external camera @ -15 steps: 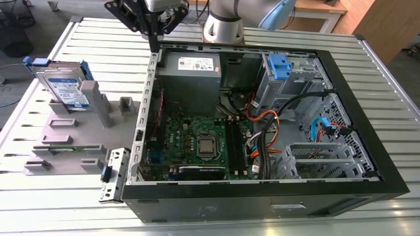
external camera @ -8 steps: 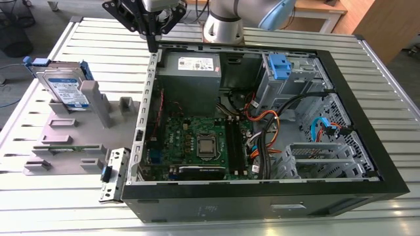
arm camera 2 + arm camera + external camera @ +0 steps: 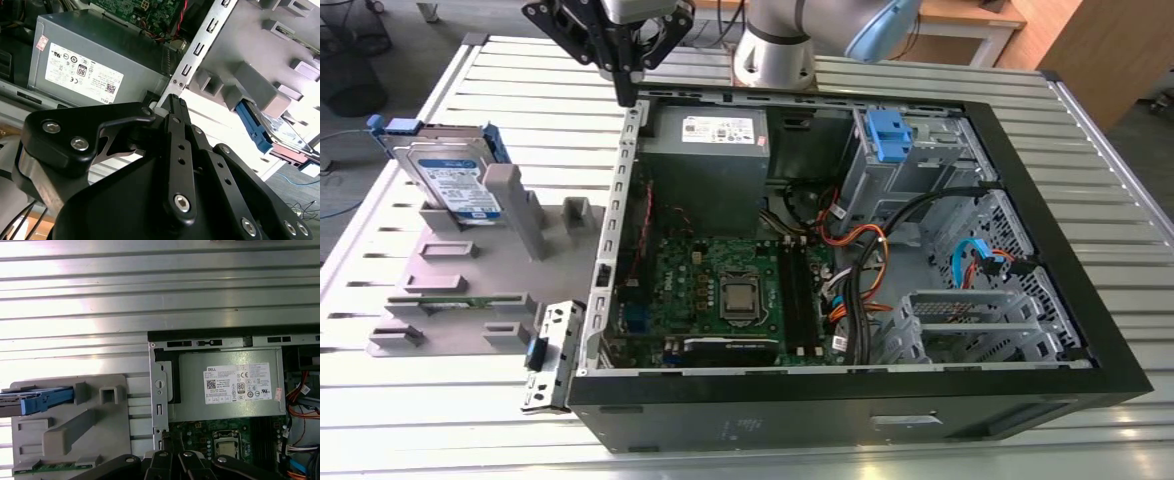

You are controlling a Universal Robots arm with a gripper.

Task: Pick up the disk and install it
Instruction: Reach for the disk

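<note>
Over the computer case (image 3: 854, 410) edge in the exterior view, the gripper (image 3: 627, 92) hovers empty, fingers pressed together. The disk (image 3: 454, 185) stands upright in the grey holder (image 3: 480, 270) on the exterior view's left, well apart.

Second wrist view: the fingertips (image 3: 176, 107) meet beside the power supply (image 3: 95, 55).

First wrist view: the disk sits in its holder.

Pick-up not yet begun, I'd say. It calls for opening and lining up over the disk.

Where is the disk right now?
The disk stands on edge in the grey holder at the exterior view's left, outside the open computer case and apart from the claw.
</note>
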